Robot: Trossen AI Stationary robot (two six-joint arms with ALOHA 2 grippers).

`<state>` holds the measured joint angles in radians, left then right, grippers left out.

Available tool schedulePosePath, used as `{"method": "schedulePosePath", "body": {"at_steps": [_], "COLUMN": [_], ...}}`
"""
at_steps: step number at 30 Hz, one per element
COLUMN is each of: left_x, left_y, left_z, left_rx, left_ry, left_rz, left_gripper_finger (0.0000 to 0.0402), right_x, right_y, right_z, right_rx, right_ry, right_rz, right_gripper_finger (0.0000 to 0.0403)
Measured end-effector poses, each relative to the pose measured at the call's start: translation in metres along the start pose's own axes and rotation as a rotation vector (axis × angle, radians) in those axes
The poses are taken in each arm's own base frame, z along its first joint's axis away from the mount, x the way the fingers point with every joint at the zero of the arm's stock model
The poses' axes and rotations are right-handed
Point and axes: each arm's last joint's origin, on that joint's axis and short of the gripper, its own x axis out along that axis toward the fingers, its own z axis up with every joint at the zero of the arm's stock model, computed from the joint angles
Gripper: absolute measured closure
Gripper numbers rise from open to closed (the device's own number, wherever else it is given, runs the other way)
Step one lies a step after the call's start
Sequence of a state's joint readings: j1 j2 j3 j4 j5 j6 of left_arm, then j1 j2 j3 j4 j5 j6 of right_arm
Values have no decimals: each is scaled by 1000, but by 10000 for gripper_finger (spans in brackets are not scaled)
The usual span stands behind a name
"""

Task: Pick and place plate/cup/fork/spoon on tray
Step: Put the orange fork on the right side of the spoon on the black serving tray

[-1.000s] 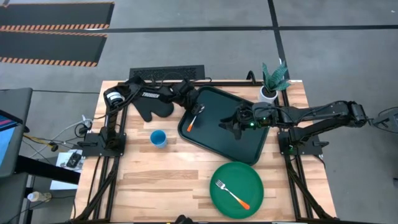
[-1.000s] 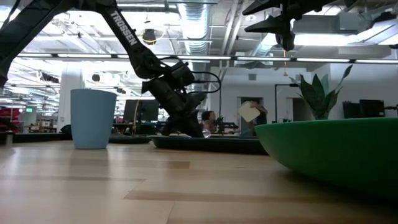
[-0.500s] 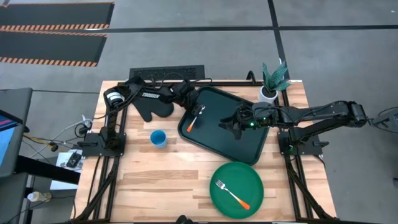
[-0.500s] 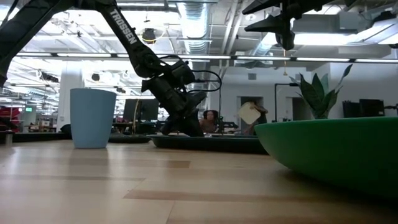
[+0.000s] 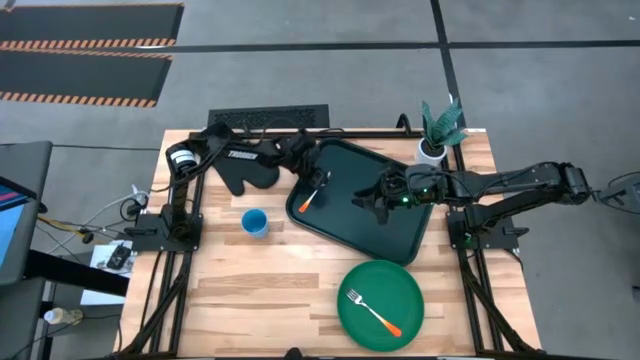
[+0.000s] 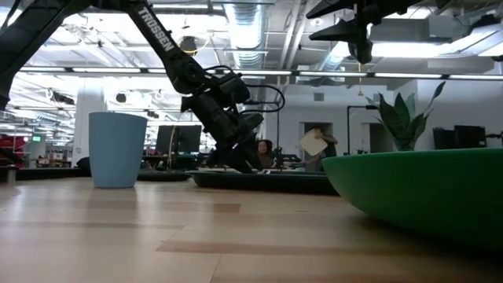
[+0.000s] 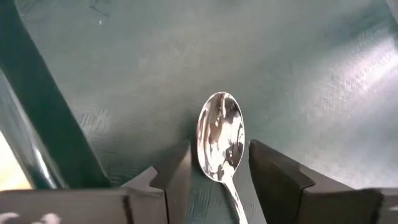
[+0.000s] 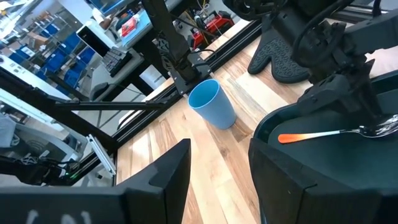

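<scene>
The left gripper (image 5: 318, 181) sits low over the tray's (image 5: 400, 235) near-left part with its 2 fingers spread a little wider than the spoon (image 7: 219, 138), whose bowl lies between them on the tray floor and whose orange handle points toward the tray's left rim. Whether a finger touches the metal I cannot tell, so the main risk, as I judge it, is that lifting or turning the wrist drags the spoon along, flips it, or pushes its handle up over the raised rim just beside it. The black oven mitt (image 5: 245, 173) lies just outside that rim under the arm's forearm, so a careless retreat could snag it. The right gripper (image 5: 381, 200) hovers over the tray's middle, fingers wide with nothing held; the 2 arms are near each other, so room there is tight. The cup (image 5: 255, 222) stands on the wood well left of the tray, with open table around it. The plate (image 5: 380, 304) rests near the front edge, the fork (image 5: 374, 310) lying on it, leaving little margin toward that edge.
</scene>
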<state>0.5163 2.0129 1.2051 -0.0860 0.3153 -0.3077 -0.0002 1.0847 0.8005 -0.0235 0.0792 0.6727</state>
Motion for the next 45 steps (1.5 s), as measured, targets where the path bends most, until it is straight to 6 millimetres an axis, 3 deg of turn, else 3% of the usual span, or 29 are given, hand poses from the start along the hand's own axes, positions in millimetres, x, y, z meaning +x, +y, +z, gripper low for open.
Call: {"method": "schedulePosePath", "body": {"at_steps": [11,20,28,40,45], "left_x": [-24,-15,-8,-5,-27], "left_y": [6,-34,-67,-66,-83], "left_z": [13,4,1,0,-2], "left_rx": [1,116,250,241,245], "left_ry": [-14,-12,-142,-136,-9], "left_rz": [218,164,366,330,32], "left_gripper_finger": [254,257,281,283,283], "right_x": [0,0,0,-1,-3], "right_y": [-1,-3,-1,2,7], "right_z": [-1,-5,-6,-10,-22], "right_rx": [14,29,26,21,63], "right_ry": [13,48,55,69,156], "right_rz": [-9,-38,-30,-19,-18], "right_gripper_finger": [219,218,222,225,223]}}
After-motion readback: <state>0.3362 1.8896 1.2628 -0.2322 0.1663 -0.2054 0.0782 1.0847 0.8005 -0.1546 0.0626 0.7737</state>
